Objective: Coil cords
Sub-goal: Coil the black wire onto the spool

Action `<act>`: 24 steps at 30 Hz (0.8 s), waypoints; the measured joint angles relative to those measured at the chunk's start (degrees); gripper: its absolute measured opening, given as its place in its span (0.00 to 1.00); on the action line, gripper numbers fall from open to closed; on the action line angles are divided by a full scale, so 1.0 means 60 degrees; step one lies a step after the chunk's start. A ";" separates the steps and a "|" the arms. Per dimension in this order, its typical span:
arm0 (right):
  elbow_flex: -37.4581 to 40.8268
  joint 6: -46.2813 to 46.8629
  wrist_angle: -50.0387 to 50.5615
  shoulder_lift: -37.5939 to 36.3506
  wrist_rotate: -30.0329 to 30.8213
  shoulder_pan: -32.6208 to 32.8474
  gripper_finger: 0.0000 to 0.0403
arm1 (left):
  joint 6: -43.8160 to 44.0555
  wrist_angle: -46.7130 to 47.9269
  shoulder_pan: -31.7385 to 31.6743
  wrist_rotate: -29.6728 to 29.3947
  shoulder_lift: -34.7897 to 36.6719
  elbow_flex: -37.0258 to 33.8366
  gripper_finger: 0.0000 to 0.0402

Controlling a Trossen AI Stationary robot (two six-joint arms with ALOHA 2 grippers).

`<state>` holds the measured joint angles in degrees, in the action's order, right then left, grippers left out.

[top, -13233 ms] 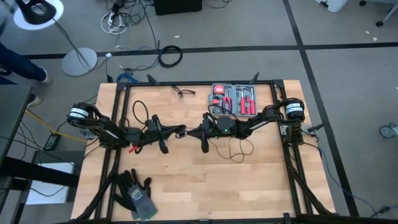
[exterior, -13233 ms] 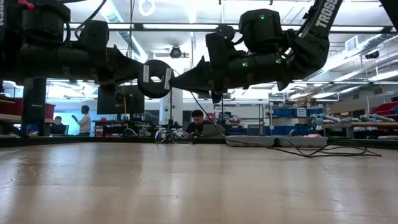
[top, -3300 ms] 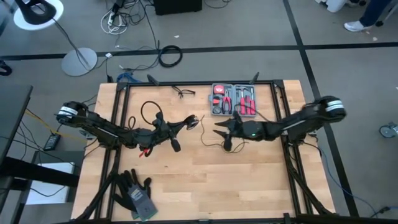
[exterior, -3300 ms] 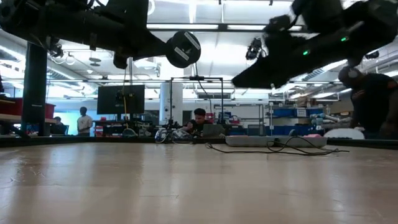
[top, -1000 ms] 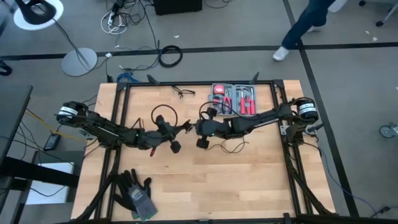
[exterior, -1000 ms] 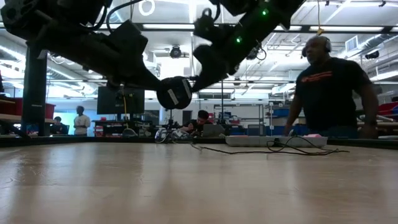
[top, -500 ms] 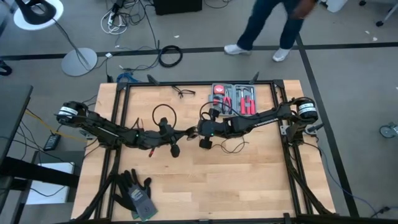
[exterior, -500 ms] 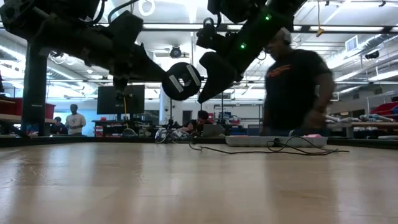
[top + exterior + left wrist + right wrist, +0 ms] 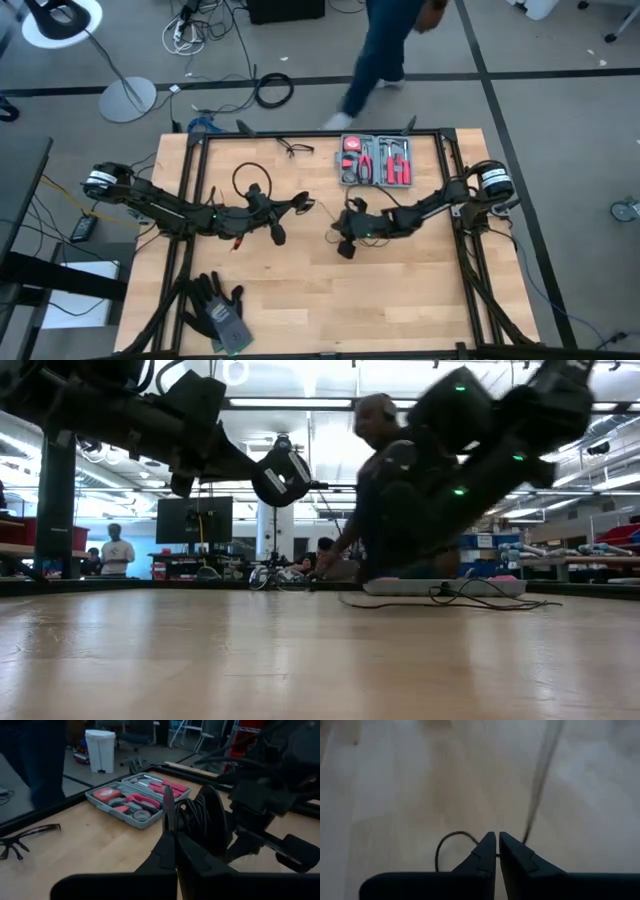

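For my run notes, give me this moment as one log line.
task: coil cords | left hand: shut on cord spool, raised | right hand: shut on cord, low over table | coiling unfinished

Person [image 9: 385,490] behind table — motion-blurred, cable [image 9: 542,775] in right wrist view blurred

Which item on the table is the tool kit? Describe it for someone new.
Start at the wooden table and go to its far edge, right of centre. The tool kit lies there: an open grey tray of red-handled tools. The glasses on its left are thin black wire.
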<state>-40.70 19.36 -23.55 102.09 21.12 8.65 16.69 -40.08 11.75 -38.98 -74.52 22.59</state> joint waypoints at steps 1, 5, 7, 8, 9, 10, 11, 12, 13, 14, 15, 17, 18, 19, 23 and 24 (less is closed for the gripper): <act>0.0240 0.0279 -0.0114 -0.0116 0.0000 0.0090 0.06 | 0.0010 -0.0162 0.0000 0.0000 0.0000 -0.0053 0.00; 0.0852 0.1119 -0.0282 -0.0540 0.0004 0.0393 0.05 | 0.0035 -0.0724 0.0000 -0.0032 0.0000 -0.0259 0.00; 0.1020 0.1229 -0.0518 -0.0696 0.0028 0.0484 0.04 | 0.0019 -0.0957 0.0000 -0.0023 0.0000 -0.0275 0.00; 0.1094 0.1232 -0.0737 -0.0763 0.0156 0.0507 0.04 | 0.0022 -0.1050 0.0000 -0.0029 0.0000 -0.0287 0.00; 0.1129 0.1178 -0.1001 -0.0794 0.0317 0.0526 0.04 | 0.0019 -0.1106 0.0000 -0.0022 0.0000 -0.0284 0.00; 0.1150 0.1055 -0.1197 -0.0807 0.0514 0.0542 0.04 | 0.0019 -0.1103 0.0000 -0.0025 0.0000 -0.0287 0.00; 0.1160 0.0892 -0.1466 -0.0799 0.0736 0.0542 0.04 | 0.0015 -0.1097 0.0000 -0.0022 0.0000 -0.0291 0.00; 0.1160 0.0667 -0.1755 -0.0789 0.0926 0.0539 0.04 | 0.0015 -0.1135 0.0000 -0.0019 0.0000 -0.0291 0.00; 0.1160 0.0359 -0.2057 -0.0789 0.1064 0.0501 0.04 | 0.0015 -0.1144 0.0000 -0.0024 0.0000 -0.0291 0.00; 0.1158 0.0023 -0.2328 -0.0789 0.1137 0.0443 0.05 | 0.0015 -0.1152 0.0000 -0.0019 0.0000 -0.0291 0.00; 0.1156 -0.0274 -0.2521 -0.0789 0.1224 0.0369 0.05 | 0.0015 -0.1138 0.0000 -0.0019 0.0000 -0.0291 0.00; 0.1160 -0.0508 -0.2875 -0.0785 0.1376 0.0196 0.08 | 0.0015 -0.1146 0.0000 -0.0019 0.0000 -0.0291 0.00; 0.1159 -0.0523 -0.3119 -0.0785 0.1380 0.0089 0.09 | 0.0015 -0.1144 0.0000 -0.0019 0.0000 -0.0291 0.00; 0.1142 -0.0522 -0.3202 -0.0785 0.1373 -0.0022 0.11 | 0.0015 -0.1142 0.0000 -0.0019 0.0000 -0.0291 0.00; 0.1156 -0.0487 -0.3178 -0.0778 0.0977 -0.0399 0.18 | 0.0011 -0.1153 0.0000 -0.0013 0.0000 -0.0291 0.00; 0.1156 -0.0432 -0.3251 -0.0778 0.0740 -0.0472 0.20 | 0.0010 -0.1163 0.0000 -0.0013 0.0000 -0.0291 0.00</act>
<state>-33.76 16.77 -43.06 97.43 25.57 5.81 16.74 -47.06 11.75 -39.06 -74.52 20.84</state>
